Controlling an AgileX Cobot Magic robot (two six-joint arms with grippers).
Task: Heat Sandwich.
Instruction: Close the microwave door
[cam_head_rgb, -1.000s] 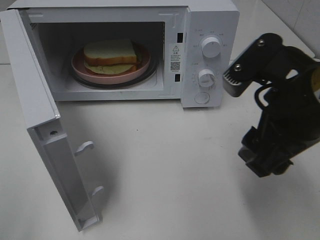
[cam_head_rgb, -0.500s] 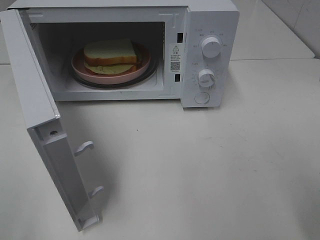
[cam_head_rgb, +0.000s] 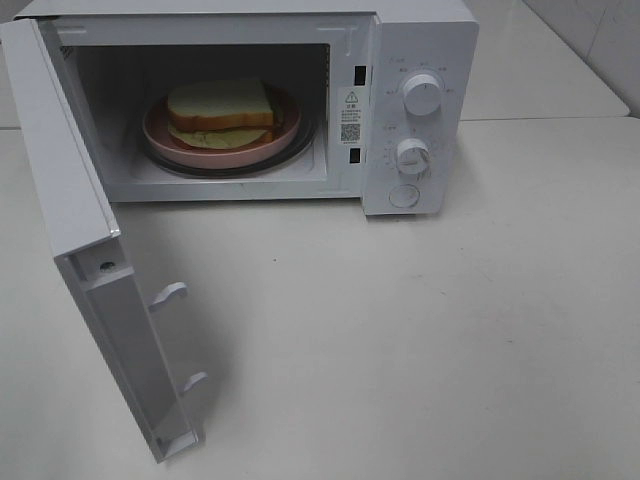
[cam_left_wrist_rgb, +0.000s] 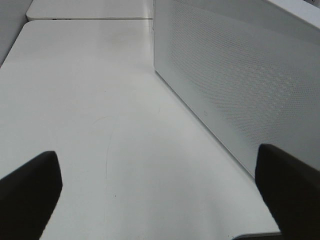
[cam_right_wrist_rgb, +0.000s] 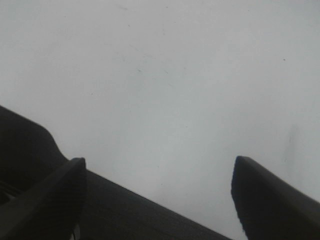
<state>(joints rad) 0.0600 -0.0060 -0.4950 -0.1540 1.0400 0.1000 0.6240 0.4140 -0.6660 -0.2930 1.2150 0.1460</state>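
The sandwich (cam_head_rgb: 220, 108), white bread with a brown crust and a pale green layer, lies on a round pink plate (cam_head_rgb: 160, 135) inside the white microwave (cam_head_rgb: 420, 30). The microwave door (cam_head_rgb: 85, 260) stands wide open to the left. Neither arm shows in the exterior high view. My left gripper (cam_left_wrist_rgb: 160, 192) is open and empty above the table, beside the microwave's open door. My right gripper (cam_right_wrist_rgb: 160, 192) is open and empty above bare table.
Two white knobs (cam_head_rgb: 421, 94) and a round button (cam_head_rgb: 404, 196) sit on the microwave's right panel. The white table (cam_head_rgb: 420, 340) spreads in front of the microwave. A table seam (cam_left_wrist_rgb: 90, 19) runs behind the microwave.
The right arm, in view at the right a second ago, has pulled out of the exterior high view. The sandwich, plate and door have not moved.
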